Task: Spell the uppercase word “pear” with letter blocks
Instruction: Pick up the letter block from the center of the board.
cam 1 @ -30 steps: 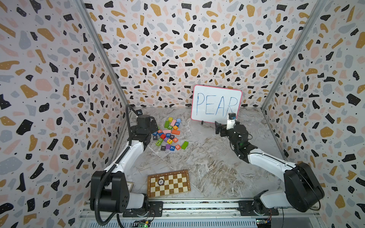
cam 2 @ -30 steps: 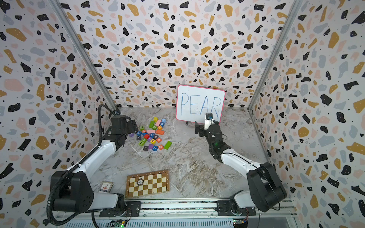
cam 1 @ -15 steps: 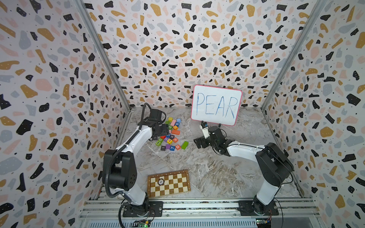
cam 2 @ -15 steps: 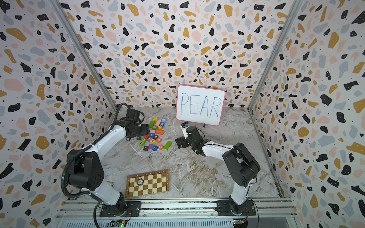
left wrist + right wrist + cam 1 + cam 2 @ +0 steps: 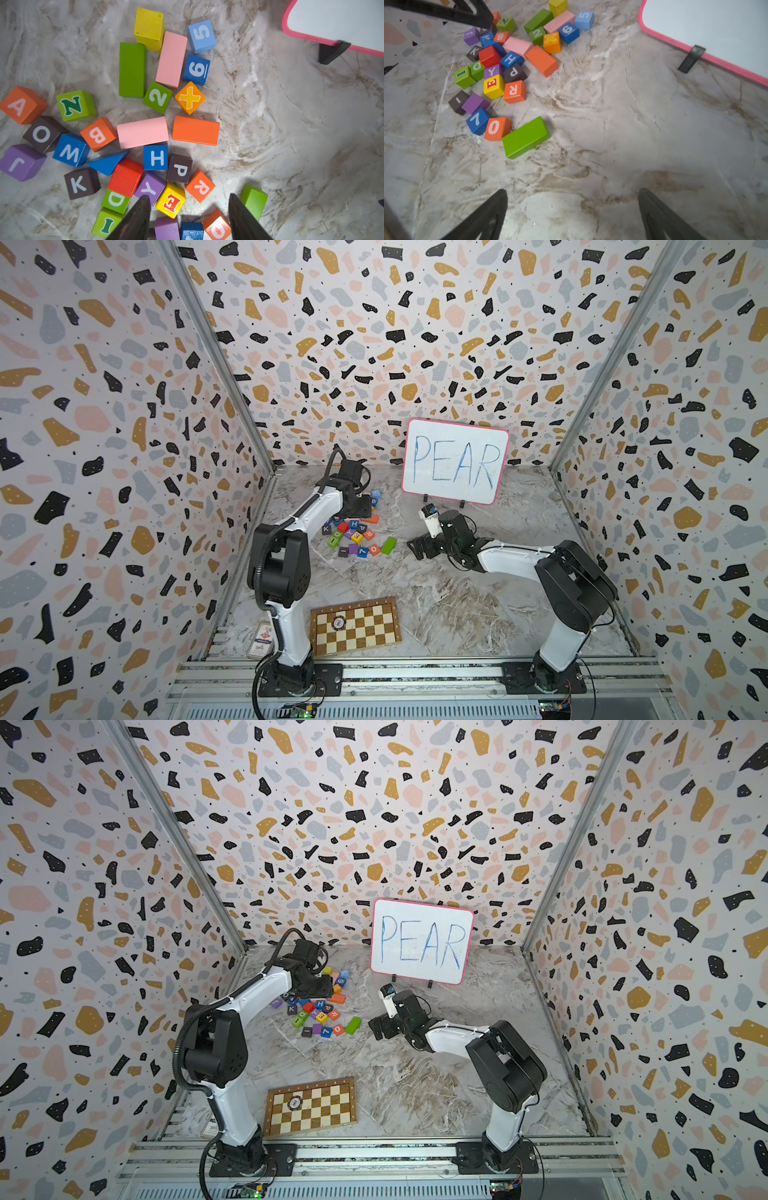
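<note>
The letter blocks lie in a loose pile [image 5: 353, 537] left of centre. In the left wrist view the dark P [image 5: 179, 168], orange R [image 5: 200, 186] and yellow E [image 5: 170, 200] sit close together, and the orange-red A [image 5: 21, 105] lies apart at the pile's far side. My left gripper [image 5: 189, 199] hovers over the pile [image 5: 318, 988], open. The E lies between its fingers without being gripped. My right gripper [image 5: 573, 192] is open over bare marble beside the pile [image 5: 419, 547], and it sees P [image 5: 515, 72], E [image 5: 493, 86] and R [image 5: 514, 91].
A whiteboard reading PEAR [image 5: 455, 466] stands at the back. Plain bars, green [image 5: 525, 137], pink [image 5: 143, 133] and orange [image 5: 195, 130], and digit cubes mix with the letters. A chessboard [image 5: 355, 626] and a card pack [image 5: 259, 639] lie at the front.
My left arm swung from the left wall over the pile and its jaws narrowed. My right arm moved left and down toward the pile's side, jaws still wide.
</note>
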Controlling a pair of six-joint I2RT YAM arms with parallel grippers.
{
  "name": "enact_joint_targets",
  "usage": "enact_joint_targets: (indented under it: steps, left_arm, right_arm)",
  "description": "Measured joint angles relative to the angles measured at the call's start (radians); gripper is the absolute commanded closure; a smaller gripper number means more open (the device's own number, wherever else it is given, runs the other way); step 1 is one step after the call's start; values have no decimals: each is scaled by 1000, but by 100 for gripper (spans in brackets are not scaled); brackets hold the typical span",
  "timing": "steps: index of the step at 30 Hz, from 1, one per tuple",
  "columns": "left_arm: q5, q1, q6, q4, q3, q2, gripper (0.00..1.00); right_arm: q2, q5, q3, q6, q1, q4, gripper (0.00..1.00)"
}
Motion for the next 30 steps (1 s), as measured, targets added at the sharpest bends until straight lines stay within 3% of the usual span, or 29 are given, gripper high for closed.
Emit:
enact_joint_targets:
  steps: [13, 30]
  left_arm:
    - [34, 8, 14, -31, 24, 109, 61]
    - [-34, 0, 19, -47, 68, 198, 62]
  right_arm:
    - [80, 43, 52, -64, 10, 173, 0]
    - [79, 39, 30, -67, 27, 195, 0]
